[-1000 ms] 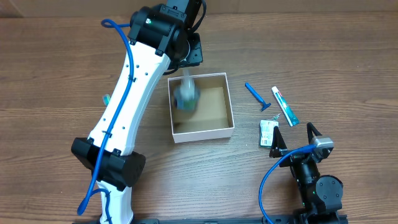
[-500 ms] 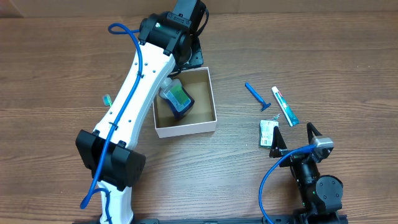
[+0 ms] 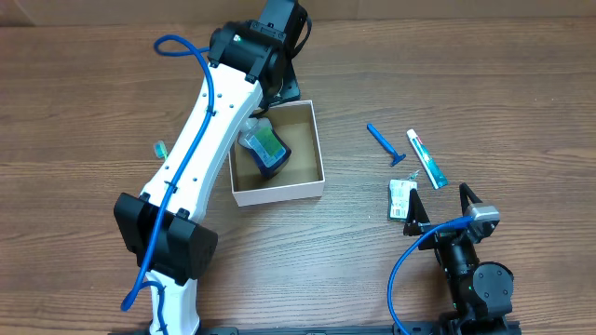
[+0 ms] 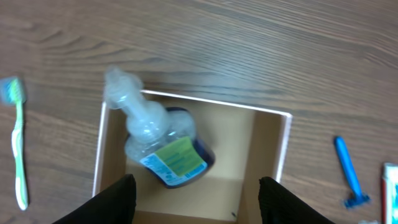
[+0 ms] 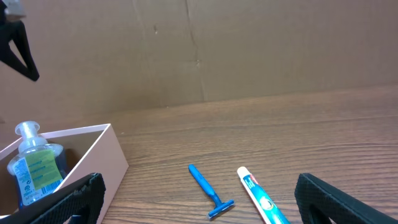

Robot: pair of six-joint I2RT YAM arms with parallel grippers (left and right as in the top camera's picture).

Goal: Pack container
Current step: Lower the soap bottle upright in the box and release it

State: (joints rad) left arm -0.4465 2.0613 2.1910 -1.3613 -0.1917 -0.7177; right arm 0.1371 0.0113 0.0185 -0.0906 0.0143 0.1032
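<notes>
Bottle (image 3: 264, 149) and left arm (image 3: 200, 140) block the container (image 3: 321, 154) on its left; right half open.

Inside container (image 4: 211, 101), clear bottle (image 4: 165, 149) lying; toothbrush (image 4: 18, 155) left, razor (image 4: 347, 171) right.

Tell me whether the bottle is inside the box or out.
In. The bottle lies within the container, neck at one corner; the open left gripper holds nothing.

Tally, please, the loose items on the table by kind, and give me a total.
Box: 1
Bottle: 1
Toothbrush: 1
Razor: 1
Toothpaste: 1
Packet: 1
Total: 6
</notes>
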